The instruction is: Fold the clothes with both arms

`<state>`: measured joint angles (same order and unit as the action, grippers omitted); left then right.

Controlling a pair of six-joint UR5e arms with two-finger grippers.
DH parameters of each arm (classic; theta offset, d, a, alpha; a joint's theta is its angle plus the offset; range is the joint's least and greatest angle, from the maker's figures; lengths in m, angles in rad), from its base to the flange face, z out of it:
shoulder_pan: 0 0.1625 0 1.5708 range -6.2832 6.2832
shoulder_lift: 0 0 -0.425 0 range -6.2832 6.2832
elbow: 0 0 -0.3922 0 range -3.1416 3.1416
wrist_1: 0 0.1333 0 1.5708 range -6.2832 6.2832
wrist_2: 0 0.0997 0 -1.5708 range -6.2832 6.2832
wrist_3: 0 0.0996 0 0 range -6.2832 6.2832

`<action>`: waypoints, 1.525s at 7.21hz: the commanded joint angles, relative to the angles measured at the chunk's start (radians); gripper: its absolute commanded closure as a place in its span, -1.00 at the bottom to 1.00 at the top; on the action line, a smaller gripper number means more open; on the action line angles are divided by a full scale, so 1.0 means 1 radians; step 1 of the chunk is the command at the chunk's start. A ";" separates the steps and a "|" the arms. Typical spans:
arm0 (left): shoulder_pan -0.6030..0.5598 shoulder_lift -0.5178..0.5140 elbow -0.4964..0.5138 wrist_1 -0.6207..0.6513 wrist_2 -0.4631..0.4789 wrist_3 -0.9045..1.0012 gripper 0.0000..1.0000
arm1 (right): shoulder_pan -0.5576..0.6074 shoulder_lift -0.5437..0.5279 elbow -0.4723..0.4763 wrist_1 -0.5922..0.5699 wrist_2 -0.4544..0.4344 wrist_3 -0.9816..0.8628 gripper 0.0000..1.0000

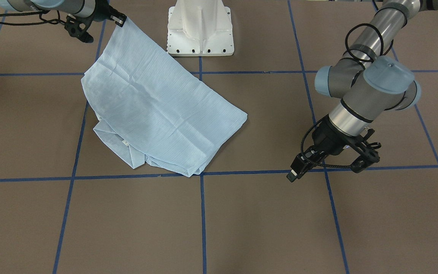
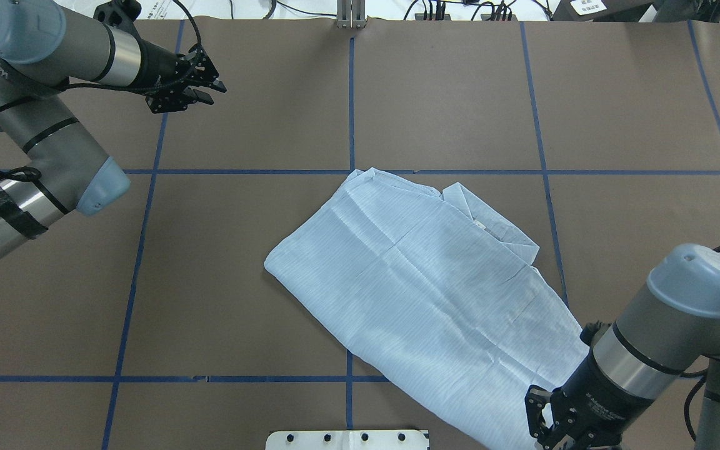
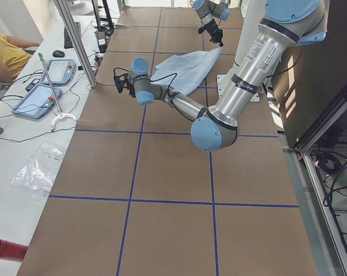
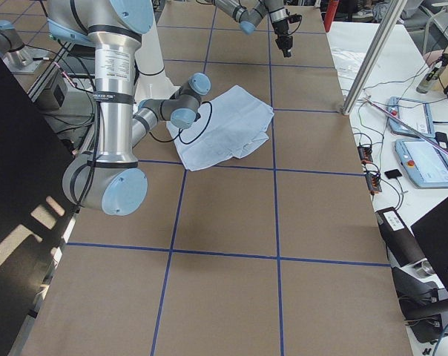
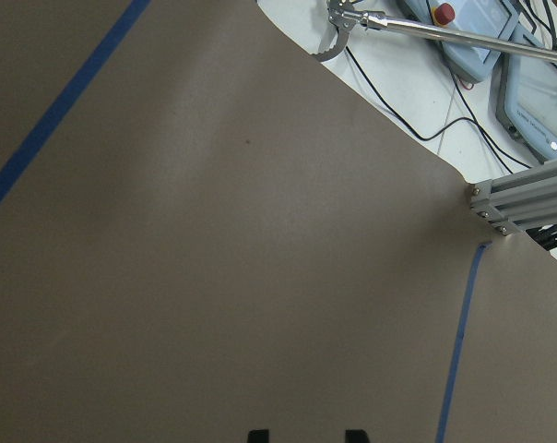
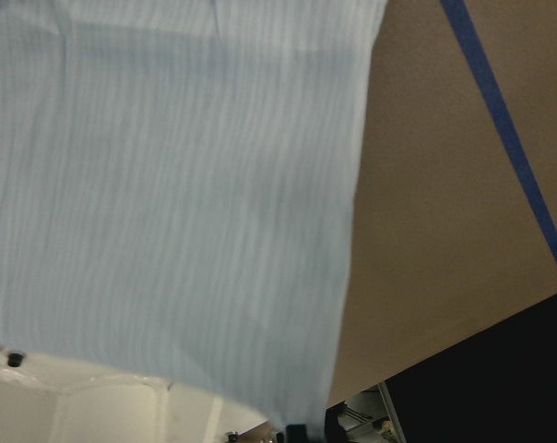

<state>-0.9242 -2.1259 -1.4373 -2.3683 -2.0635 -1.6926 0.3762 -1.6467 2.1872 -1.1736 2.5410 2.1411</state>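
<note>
You can read nothing here; the white lettering (image 2: 599,405) on the right arm (image 2: 666,340) is too small.

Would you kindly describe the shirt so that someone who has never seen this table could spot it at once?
On the brown table crossed by blue tape lines, look just in front of the white pedestal base. The shirt lies there, folded, one corner held up by the right pincer; it is the only soft, pale-blue thing in sight.
</note>
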 commanded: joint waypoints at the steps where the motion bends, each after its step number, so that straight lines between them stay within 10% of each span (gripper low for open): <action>1: 0.022 0.011 -0.114 0.123 -0.032 -0.057 0.19 | -0.020 -0.030 -0.012 -0.001 0.012 0.005 -1.00; 4: 0.143 0.133 -0.248 0.144 -0.006 -0.206 0.00 | 0.264 0.019 -0.065 0.002 -0.005 -0.004 -1.00; 6: 0.258 0.135 -0.247 0.147 0.087 -0.286 -0.09 | 0.447 0.216 -0.263 0.002 -0.036 -0.016 -1.00; 8: 0.374 0.132 -0.230 0.150 0.170 -0.347 -0.13 | 0.452 0.255 -0.271 0.002 -0.288 -0.117 -1.00; 11: 0.413 0.127 -0.216 0.199 0.186 -0.361 -0.13 | 0.443 0.269 -0.287 -0.003 -0.320 -0.194 -1.00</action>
<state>-0.5195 -1.9919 -1.6543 -2.2000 -1.8819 -2.0451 0.8219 -1.3840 1.9034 -1.1757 2.2321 1.9639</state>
